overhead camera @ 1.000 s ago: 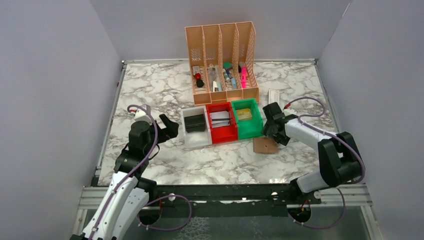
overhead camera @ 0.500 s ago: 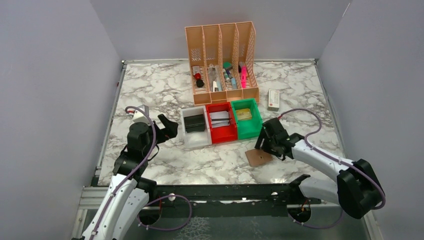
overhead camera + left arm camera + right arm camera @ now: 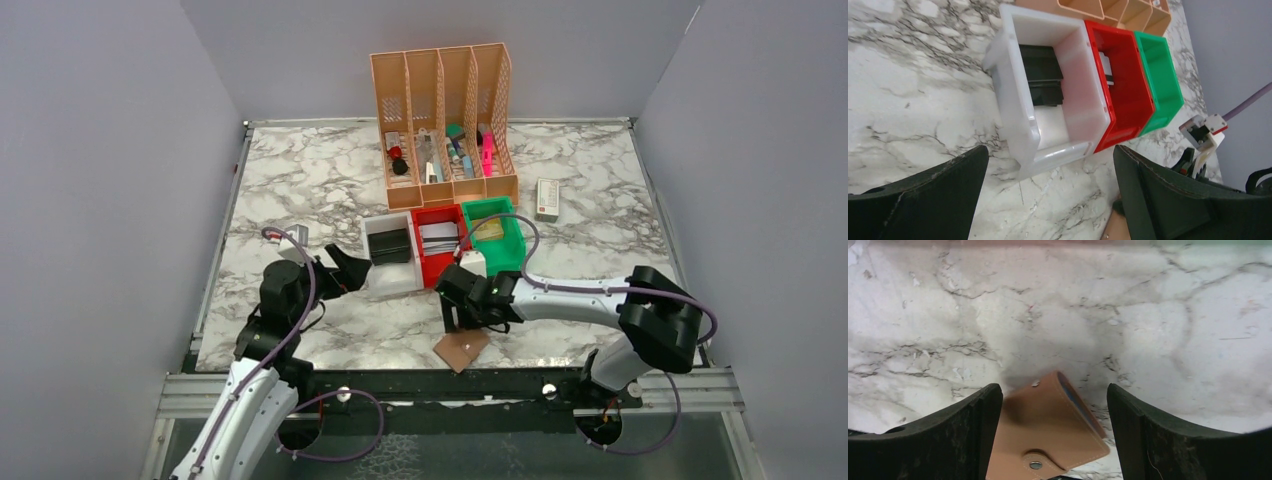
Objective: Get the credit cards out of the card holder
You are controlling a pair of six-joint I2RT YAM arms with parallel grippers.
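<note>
The tan-brown card holder [image 3: 462, 349] lies flat near the table's front edge, its snap flap shut. In the right wrist view the card holder [image 3: 1048, 430] sits between my right gripper's [image 3: 1053, 390] wide-open fingers. A bluish edge of the credit cards [image 3: 1079, 405] shows in its pocket along the right side. From above, my right gripper [image 3: 460, 312] hangs just behind the holder. My left gripper [image 3: 350, 270] is open and empty, left of the white bin. In its wrist view the left gripper [image 3: 1050, 150] faces the bins, with a corner of the holder [image 3: 1114, 230] at the bottom.
A white bin [image 3: 372, 270] holding a black case [image 3: 390, 245], a red bin [image 3: 447, 268] with white cards and a green bin [image 3: 512, 250] stand mid-table. An orange file organizer [image 3: 445, 120] stands behind them. A small white box [image 3: 547, 198] lies at the right.
My right gripper has swept left and toward the front edge, and the card holder has moved with it. My left gripper has shifted slightly down and right toward the white bin.
</note>
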